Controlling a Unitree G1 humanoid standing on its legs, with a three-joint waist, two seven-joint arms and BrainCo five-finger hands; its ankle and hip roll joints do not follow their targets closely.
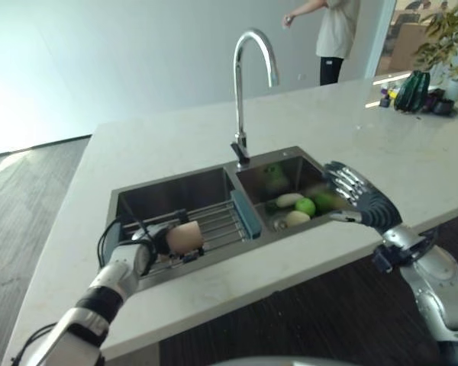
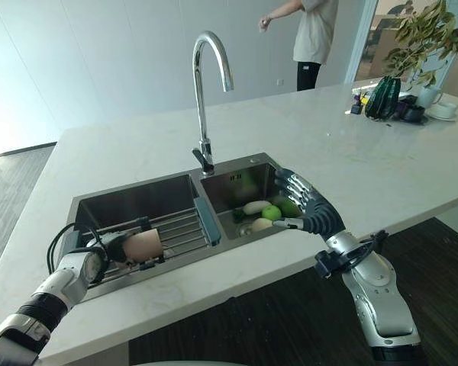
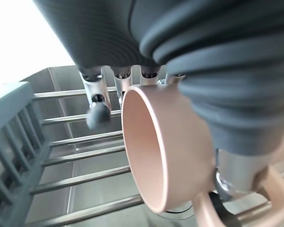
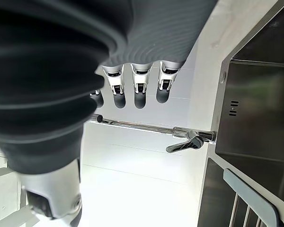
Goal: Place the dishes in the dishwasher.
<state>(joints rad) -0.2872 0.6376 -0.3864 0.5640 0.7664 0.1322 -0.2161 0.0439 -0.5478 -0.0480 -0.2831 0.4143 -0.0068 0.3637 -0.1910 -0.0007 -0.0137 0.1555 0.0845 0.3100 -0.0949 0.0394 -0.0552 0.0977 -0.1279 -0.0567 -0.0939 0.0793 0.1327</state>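
Pink mug [image 3: 156, 151] above sink rack [image 1: 217, 221]

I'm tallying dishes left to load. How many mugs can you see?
1. A pink mug is held in the left hand, over the wire rack in the sink's left basin. Others may be hidden low in the basins.
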